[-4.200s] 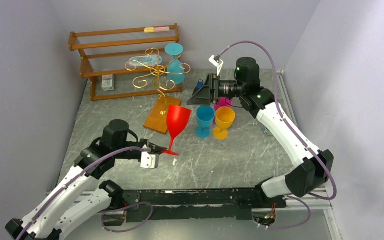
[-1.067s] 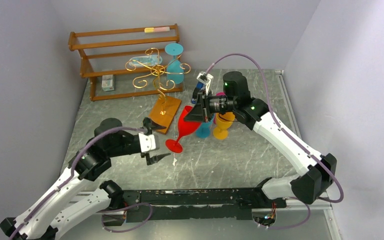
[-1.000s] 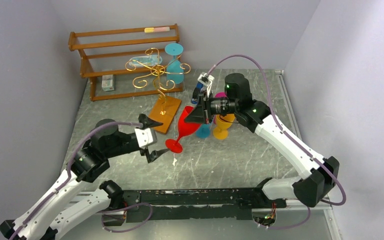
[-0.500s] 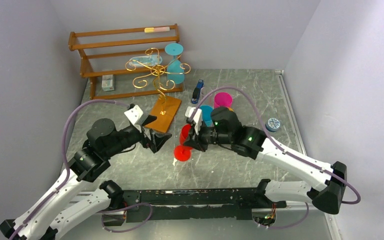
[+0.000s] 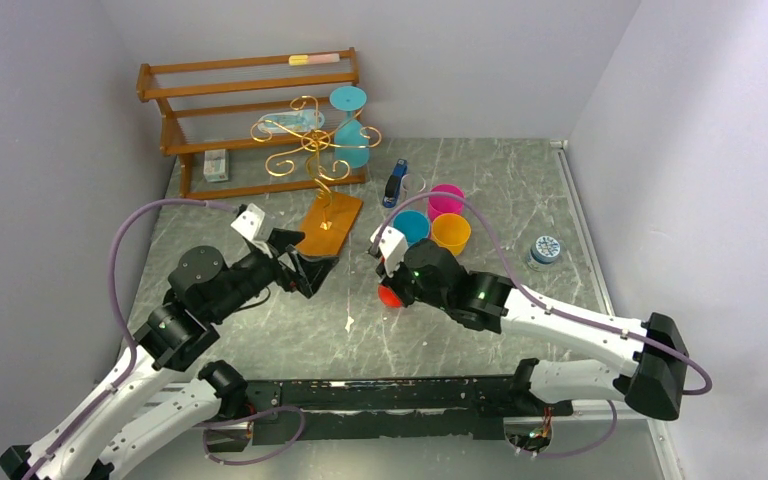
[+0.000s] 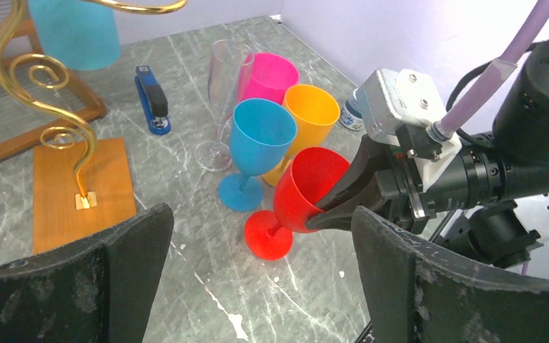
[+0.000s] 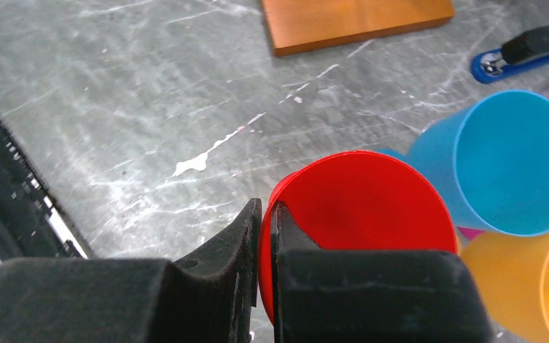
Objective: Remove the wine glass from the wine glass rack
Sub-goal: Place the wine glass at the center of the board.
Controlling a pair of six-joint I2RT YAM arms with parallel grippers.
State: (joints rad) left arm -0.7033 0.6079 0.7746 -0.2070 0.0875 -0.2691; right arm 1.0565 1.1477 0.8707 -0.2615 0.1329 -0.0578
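The red wine glass (image 6: 307,187) is held tilted over the middle of the counter (image 5: 460,170), off the wine glass rack (image 5: 326,228) and just beside a blue glass (image 6: 261,136). The right jaws are clamped on its rim. The left jaws gape apart nearby, holding nothing.

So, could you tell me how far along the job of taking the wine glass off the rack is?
Done: the red wine glass is clear of the gold wire rack, beside the blue glass and the orange glass on the table. In hand: the right fingers pinch its rim, glass tilted; the left fingers are open, holding nothing. Left: release it upright; a teal glass hangs upside down on the rack.
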